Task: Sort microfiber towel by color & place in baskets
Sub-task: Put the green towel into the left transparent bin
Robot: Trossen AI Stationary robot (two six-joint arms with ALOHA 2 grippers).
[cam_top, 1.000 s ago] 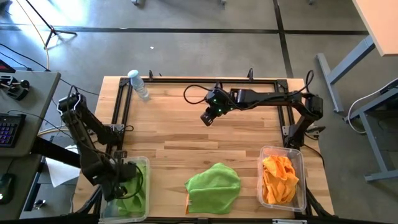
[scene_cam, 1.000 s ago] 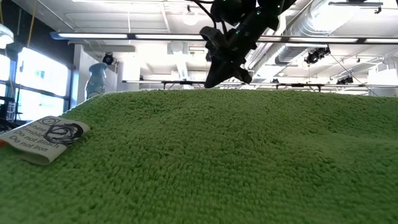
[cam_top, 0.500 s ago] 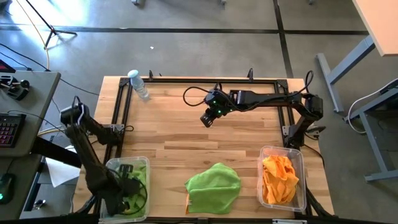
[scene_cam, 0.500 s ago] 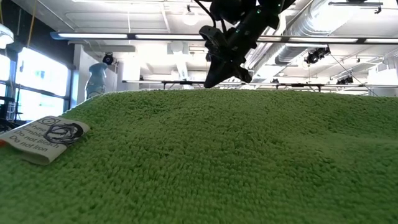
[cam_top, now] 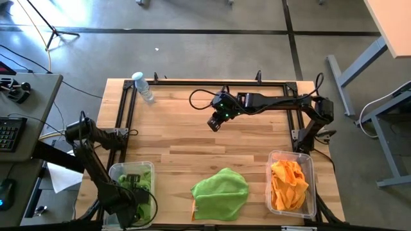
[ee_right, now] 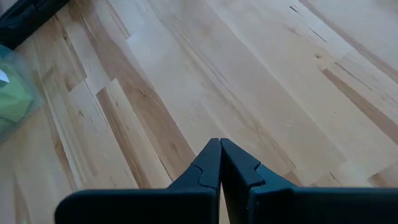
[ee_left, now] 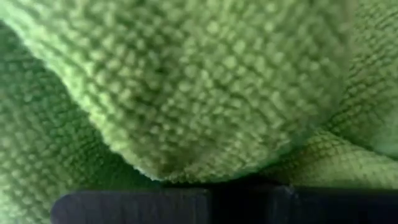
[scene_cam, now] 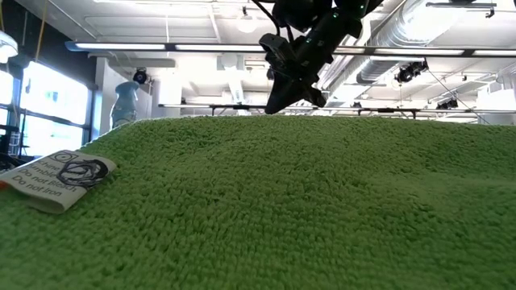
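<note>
High view: we see the left gripper (cam_top: 133, 196) at the lower left of the frame, reaching down into the left basket (cam_top: 113, 172), which holds green towels (cam_top: 145, 179). Its jaws are closed; its wrist view is filled with lime green pile (ee_left: 199, 87) pressed close to the dark fingers, but we cannot tell whether any cloth is pinched between them. The right gripper (cam_top: 212, 123) hangs over bare wood in the upper middle of the frame, its fingers (ee_right: 205, 168) pressed together with nothing between them. A loose green towel (cam_top: 220, 191) lies crumpled at the lower centre of the table (cam_top: 192, 138), between the two bins, with an orange edge (cam_top: 192, 206) showing at its lower left. The right basket (cam_top: 311, 168), at the lower right, holds orange-yellow towels (cam_top: 288, 185). A water bottle (cam_top: 143, 87) stands at the table's upper left corner. In the low view the green towel fills the lower part of the frame, a white care label (scene_cam: 56, 179) at the left.
</note>
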